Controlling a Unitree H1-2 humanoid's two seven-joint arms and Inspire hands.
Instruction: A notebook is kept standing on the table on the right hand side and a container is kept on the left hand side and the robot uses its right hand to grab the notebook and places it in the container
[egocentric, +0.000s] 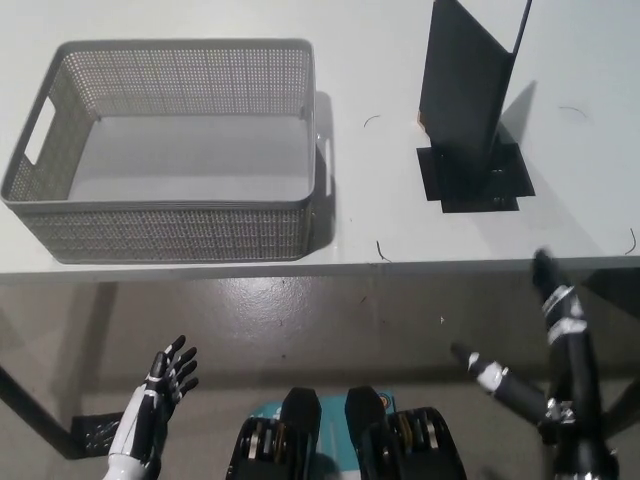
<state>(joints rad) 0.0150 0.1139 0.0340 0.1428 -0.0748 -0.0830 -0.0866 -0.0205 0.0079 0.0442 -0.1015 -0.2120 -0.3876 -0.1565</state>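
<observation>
A black notebook (466, 85) stands upright and partly opened on the white table (370, 60), at the right, on a black taped square (478, 180). At the table's left sits a grey perforated container (170, 150) with nothing inside it. My black right hand (545, 345) is below the table's front edge at the lower right, open, fingers spread and pointing up toward the notebook, well short of it. My left hand (165, 385) rests low at the lower left, open, holding nothing.
The table's front edge (300, 268) runs across the middle of the picture, with grey floor below it. A table leg (30, 405) slants at the far lower left. Bare tabletop separates the container and the notebook.
</observation>
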